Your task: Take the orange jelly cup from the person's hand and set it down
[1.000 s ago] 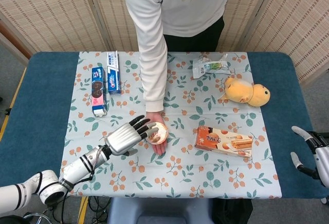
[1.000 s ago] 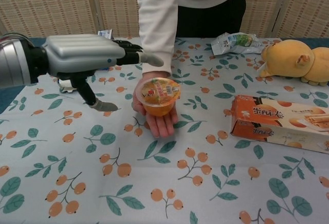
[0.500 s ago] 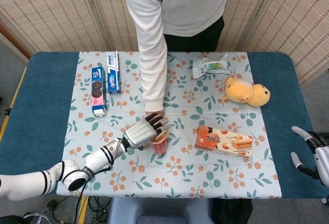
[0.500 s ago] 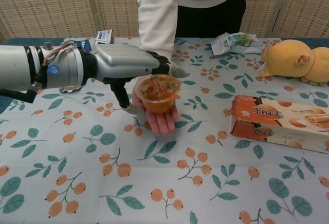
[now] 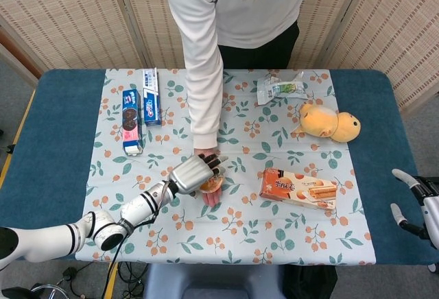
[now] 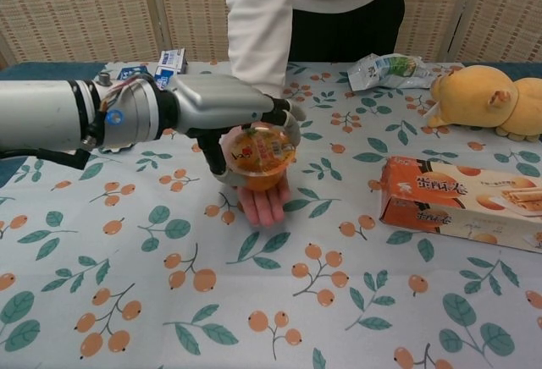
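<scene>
Jelly cup (image 6: 262, 158) sits on person's palm (image 6: 261, 201); my left hand (image 6: 222, 107) wraps round it, grip unconfirmed, can't tell if closed. Risk: squeeze pops lid, or cup slips w/ loose hold. Right hand (image 5: 413, 201) open, idle.

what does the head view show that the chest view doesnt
Only the head view shows the right hand, open and idle at the table's right edge, and the full blue cookie box lying flat on the cloth.

Only the chest view shows the printed lid of the orange jelly cup, with the left hand's thumb at the cup's left side and its fingers across the far rim.

Both show the left hand around the cup on the person's hand, plus the wafer box, the yellow plush toy and the snack bag.
</scene>
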